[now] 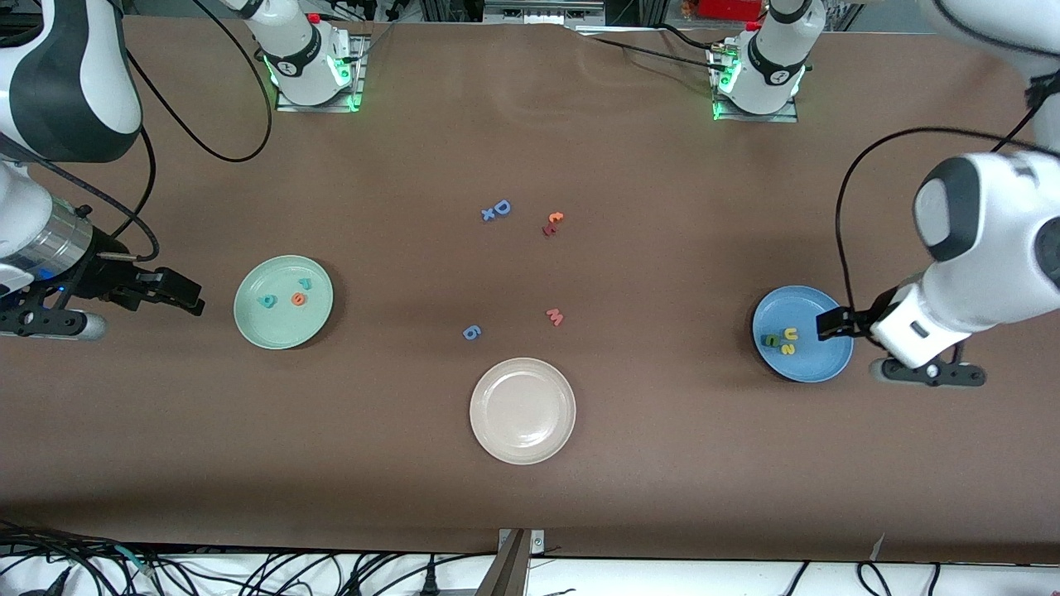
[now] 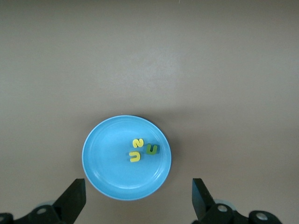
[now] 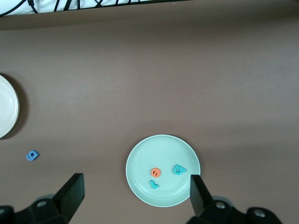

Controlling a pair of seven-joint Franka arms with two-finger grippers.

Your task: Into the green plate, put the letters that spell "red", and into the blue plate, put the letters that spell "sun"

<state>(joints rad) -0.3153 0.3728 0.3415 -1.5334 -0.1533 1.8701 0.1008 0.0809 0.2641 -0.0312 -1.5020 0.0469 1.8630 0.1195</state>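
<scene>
The green plate [image 1: 257,323] [image 3: 142,161] lies toward the right arm's end of the table. In it are the teal d [image 1: 267,301] [image 3: 178,170], the orange e [image 1: 298,299] [image 3: 156,172] and the small teal r [image 1: 304,283] [image 3: 153,185]. The blue plate [image 1: 816,364] [image 2: 105,170] lies toward the left arm's end and holds the yellow u [image 1: 790,334] [image 2: 135,157], the green n [image 1: 770,339] [image 2: 152,149] and the yellow s [image 1: 787,349] [image 2: 137,143]. My right gripper [image 1: 192,298] [image 3: 136,182] hangs open and empty beside the green plate. My left gripper [image 1: 828,326] [image 2: 138,186] hangs open and empty over the blue plate's rim.
A beige-white plate [image 1: 522,447] [image 3: 5,116] sits mid-table, nearest the front camera. Loose letters lie around the middle: a blue 6 [image 1: 471,333] [image 3: 32,155], a pink w [image 1: 555,316], a blue D with a small x [image 1: 497,209], and an orange-red pair [image 1: 552,223].
</scene>
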